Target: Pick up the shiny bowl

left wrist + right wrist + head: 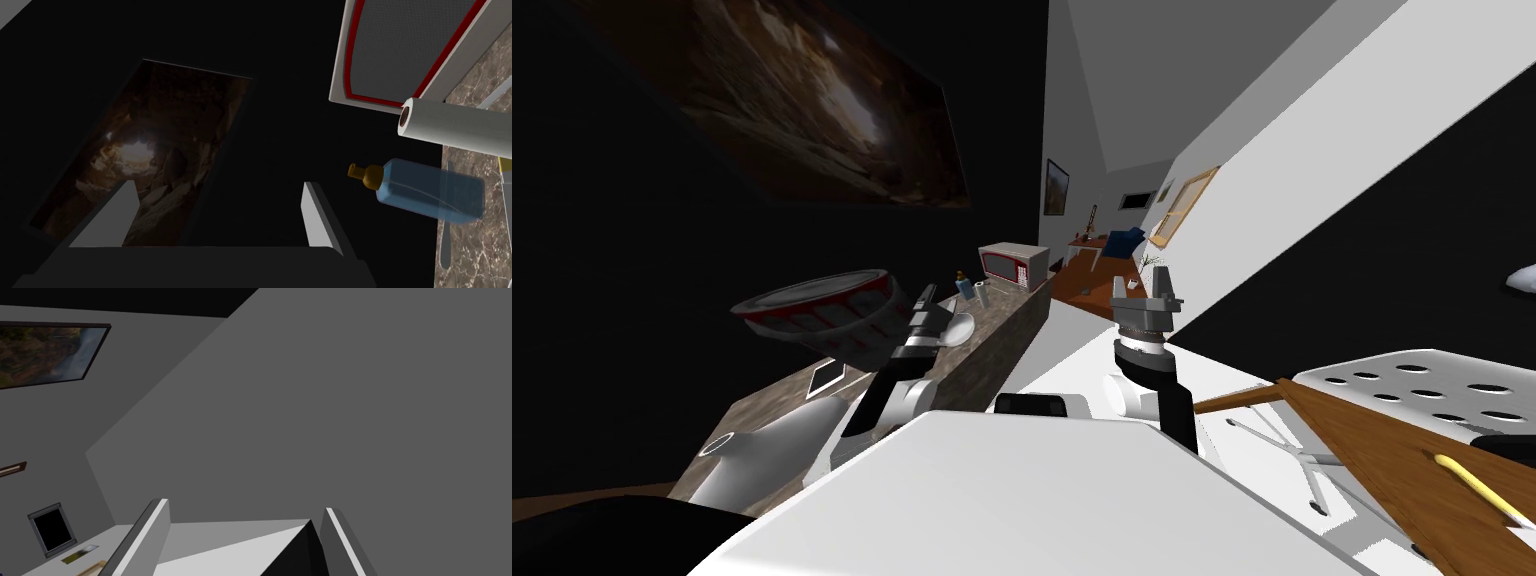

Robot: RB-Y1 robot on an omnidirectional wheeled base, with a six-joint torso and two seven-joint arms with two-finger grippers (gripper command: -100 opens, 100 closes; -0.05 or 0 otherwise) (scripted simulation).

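Head view: a red and silver bowl (822, 315) shows tilted above the near end of a brown marble counter (992, 340) that runs along a dark wall. The left gripper (925, 293) sits just beside the bowl, which lies at its 9 o'clock. Whether they touch cannot be told. At the gripper's 1 o'clock, farther along the counter, stands a red and white microwave (1014, 265), with a small blue bottle (965, 287) before it. A dark painting (812, 100) hangs on the wall at 11 o'clock.

Left wrist view: the left gripper's (217, 215) fingers stand apart with nothing between them, and the painting (145, 155) lies beyond. Off to one side are the microwave (410, 45), a paper towel roll (455, 127) and the bottle (430, 192) on the counter (475, 250).

The right gripper (1164, 287) is raised at 3 o'clock of the left one. In its wrist view the right gripper's (242, 538) fingers are spread, holding nothing.
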